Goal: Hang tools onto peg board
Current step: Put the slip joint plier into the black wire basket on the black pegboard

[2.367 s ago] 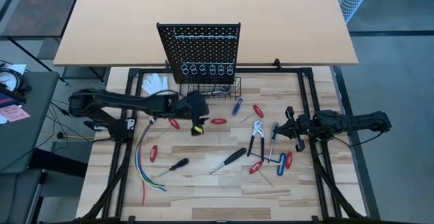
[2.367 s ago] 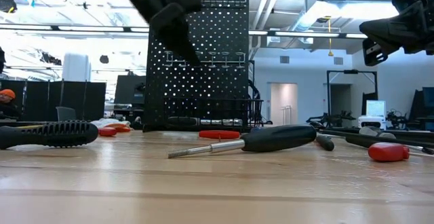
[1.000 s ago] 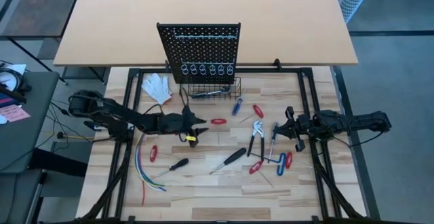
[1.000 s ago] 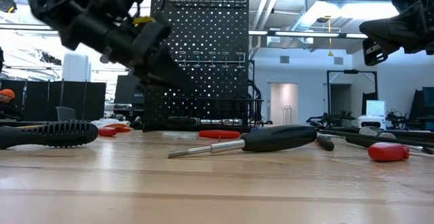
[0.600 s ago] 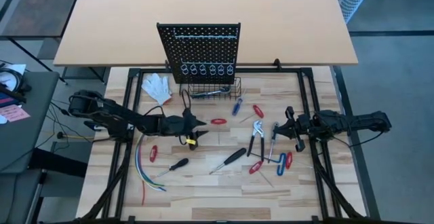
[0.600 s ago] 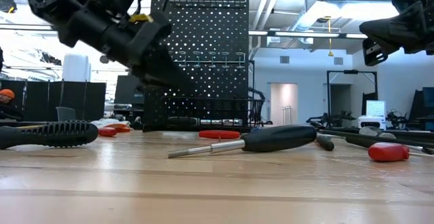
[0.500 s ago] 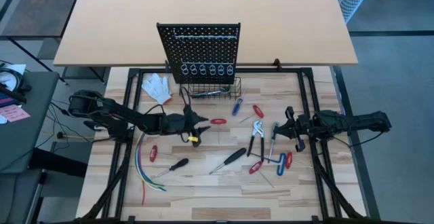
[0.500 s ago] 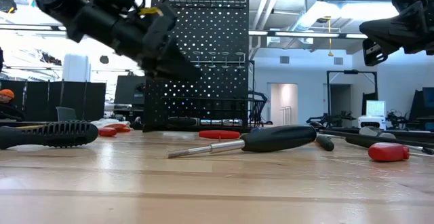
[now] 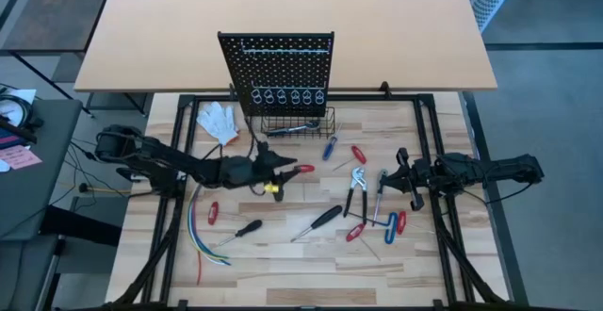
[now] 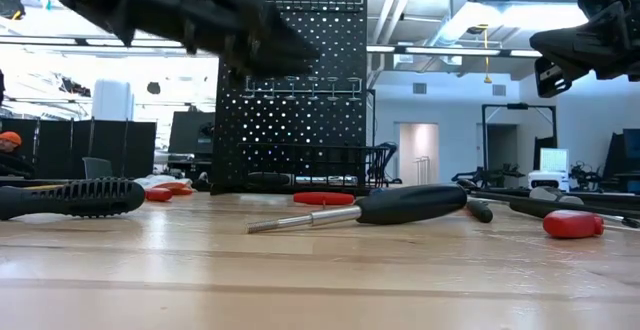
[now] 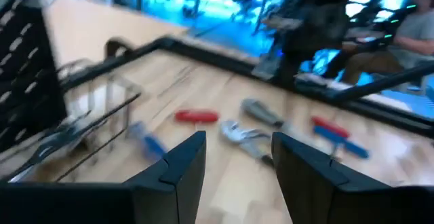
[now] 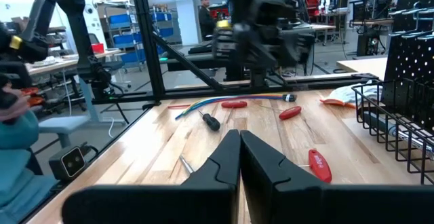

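Note:
The black peg board (image 9: 276,66) stands upright at the table's far side, with a row of rings and a wire basket (image 9: 300,122) at its foot. Tools lie flat on the table: a red-handled one (image 9: 303,168), a blue one (image 9: 329,147), pliers (image 9: 357,179) and a black screwdriver (image 9: 320,220). My left gripper (image 9: 285,165) hovers open and empty just left of the red-handled tool (image 11: 196,116), pointing level toward the table's right. My right gripper (image 9: 400,173) waits shut at the right edge (image 12: 239,153).
A white glove (image 9: 217,120) lies left of the peg board. A bundle of coloured wires (image 9: 198,231) lies at the near left. More red and blue tools (image 9: 391,224) cluster near my right gripper. A black-handled screwdriver (image 10: 400,205) lies in mid table.
My left gripper has risen and gone a little toward the table's right edge, tipping up from a downward slant to level. Its fingers have stayed open and empty. No tool has moved.

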Robot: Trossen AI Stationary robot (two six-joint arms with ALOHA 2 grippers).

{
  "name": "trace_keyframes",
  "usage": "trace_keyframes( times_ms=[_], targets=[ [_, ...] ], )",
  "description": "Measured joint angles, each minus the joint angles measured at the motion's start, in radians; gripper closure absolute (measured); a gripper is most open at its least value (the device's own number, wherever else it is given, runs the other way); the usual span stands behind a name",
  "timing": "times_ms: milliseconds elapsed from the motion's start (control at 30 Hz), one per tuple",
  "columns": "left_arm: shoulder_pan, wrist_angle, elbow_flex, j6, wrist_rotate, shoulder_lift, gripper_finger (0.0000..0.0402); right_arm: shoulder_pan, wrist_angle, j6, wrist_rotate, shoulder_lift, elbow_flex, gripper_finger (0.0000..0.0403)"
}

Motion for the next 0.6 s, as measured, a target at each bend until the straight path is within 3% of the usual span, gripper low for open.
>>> trace_keyframes(
  times_ms=[167,400,600],
  targets=[
    [-0.091,0.011,0.106,0.085,-0.172,0.102,0.0239,0.000,0.000,0.000,0.000,0.000,0.000,0.0385],
    [-0.056,-0.014,0.381,0.087,-0.122,0.451,0.0236,0.000,0.000,0.000,0.000,0.000,0.000,0.0385],
    [-0.030,-0.240,0.672,0.133,-0.123,0.669,0.0218,0.000,0.000,0.000,0.000,0.000,0.000,0.0385]
  ],
)
